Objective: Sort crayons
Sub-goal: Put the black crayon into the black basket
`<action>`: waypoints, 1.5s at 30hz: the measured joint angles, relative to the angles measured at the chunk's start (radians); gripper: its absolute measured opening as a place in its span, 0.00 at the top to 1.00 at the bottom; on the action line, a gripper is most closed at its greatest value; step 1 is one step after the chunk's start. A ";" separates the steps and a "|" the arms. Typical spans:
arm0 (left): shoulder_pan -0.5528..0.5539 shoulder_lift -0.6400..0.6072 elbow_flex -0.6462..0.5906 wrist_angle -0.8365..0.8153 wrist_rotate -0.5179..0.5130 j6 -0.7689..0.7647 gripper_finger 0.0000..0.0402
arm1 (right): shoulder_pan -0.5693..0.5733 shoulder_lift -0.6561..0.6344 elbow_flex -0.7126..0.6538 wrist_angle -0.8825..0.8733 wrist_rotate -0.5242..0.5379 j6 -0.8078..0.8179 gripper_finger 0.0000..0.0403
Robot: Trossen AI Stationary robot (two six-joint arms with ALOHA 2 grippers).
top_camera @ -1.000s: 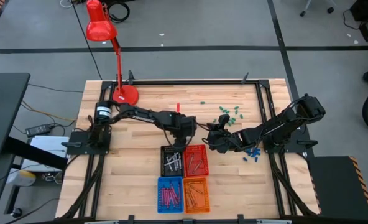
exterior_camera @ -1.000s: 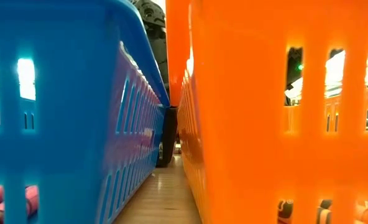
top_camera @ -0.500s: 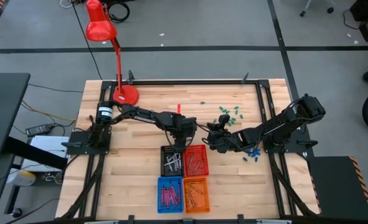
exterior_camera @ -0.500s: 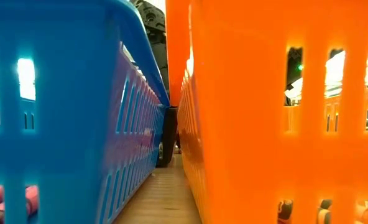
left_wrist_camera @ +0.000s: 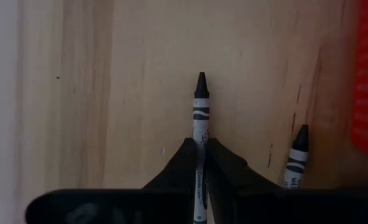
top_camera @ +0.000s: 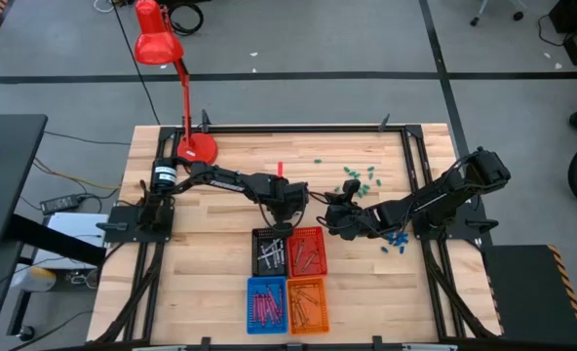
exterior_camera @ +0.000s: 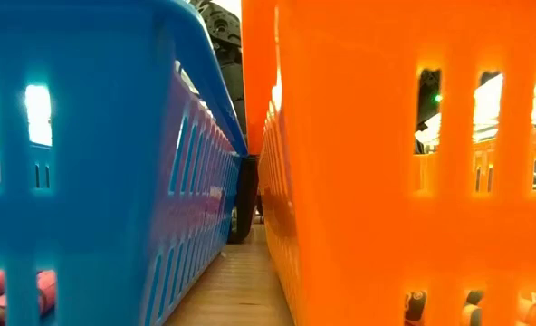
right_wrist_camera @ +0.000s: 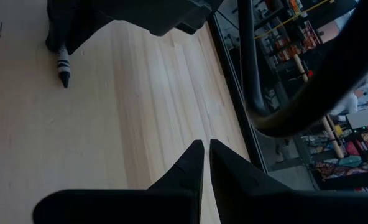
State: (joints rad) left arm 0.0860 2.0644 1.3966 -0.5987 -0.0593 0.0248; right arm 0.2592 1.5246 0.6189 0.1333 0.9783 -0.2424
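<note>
We look down on the wooden surface (top_camera: 220,273) and find most open room along its left side and its near left corner; a red lamp (top_camera: 157,44) stands at the far left edge. Four baskets sit in a tight block at the middle front: black basket (top_camera: 269,253), red basket (top_camera: 307,252), blue basket (top_camera: 265,304) and orange basket (top_camera: 307,304), each with crayons (top_camera: 269,255) inside. From table height only a narrow lane of wood shows between the blue and orange walls.

The left hand (top_camera: 287,210) reaches in low just behind the black and red baskets, its arm stretched across from the left. Its fingers (left_wrist_camera: 183,165) are pinched on a black-tipped crayon (left_wrist_camera: 201,115) lying flat on the wood (a second one (left_wrist_camera: 296,155) lies just beside it, near the red basket). A second ago those fingers stood wide apart.

The right hand (top_camera: 339,216) waits close by, its fingers (right_wrist_camera: 190,163) nearly together and holding nothing.
</note>
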 joint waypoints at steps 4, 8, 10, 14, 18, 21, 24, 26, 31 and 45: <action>0.000 -0.001 -0.001 -0.002 -0.007 0.003 0.93 | 0.000 0.000 0.000 -0.001 0.000 0.000 0.92; 0.000 -0.021 -0.005 -0.014 -0.021 -0.005 0.92 | 0.000 0.000 0.000 -0.005 0.015 0.000 0.92; 0.002 -0.035 -0.008 -0.035 -0.032 -0.009 0.92 | 0.000 0.000 0.000 -0.008 0.027 -0.001 0.92; 0.004 -0.071 -0.008 -0.078 -0.051 -0.027 0.92 | 0.002 0.000 0.000 -0.008 0.026 -0.001 0.92; 0.003 -0.082 -0.008 -0.147 -0.049 -0.060 0.92 | 0.008 0.000 0.000 -0.007 0.042 -0.003 0.92; -0.003 -0.101 -0.007 -0.162 -0.047 -0.075 0.92 | 0.013 0.000 0.000 -0.003 0.049 -0.005 0.92; -0.008 -0.124 -0.007 -0.175 -0.043 -0.091 0.92 | 0.014 0.000 0.000 0.000 0.049 -0.008 0.92; -0.011 -0.153 -0.007 -0.199 -0.043 -0.112 0.92 | 0.013 0.000 0.000 0.001 0.049 -0.008 0.92; -0.011 -0.228 -0.004 -0.251 -0.046 -0.172 0.92 | 0.018 0.000 0.000 0.006 0.059 -0.018 0.92; -0.075 -0.367 -0.002 -0.305 -0.015 -0.427 0.92 | 0.036 0.000 0.000 0.012 0.101 -0.041 0.92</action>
State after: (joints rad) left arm 0.0108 1.6969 1.3946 -0.9038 -0.0741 -0.4017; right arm 0.2951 1.5242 0.6189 0.1456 1.0796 -0.2834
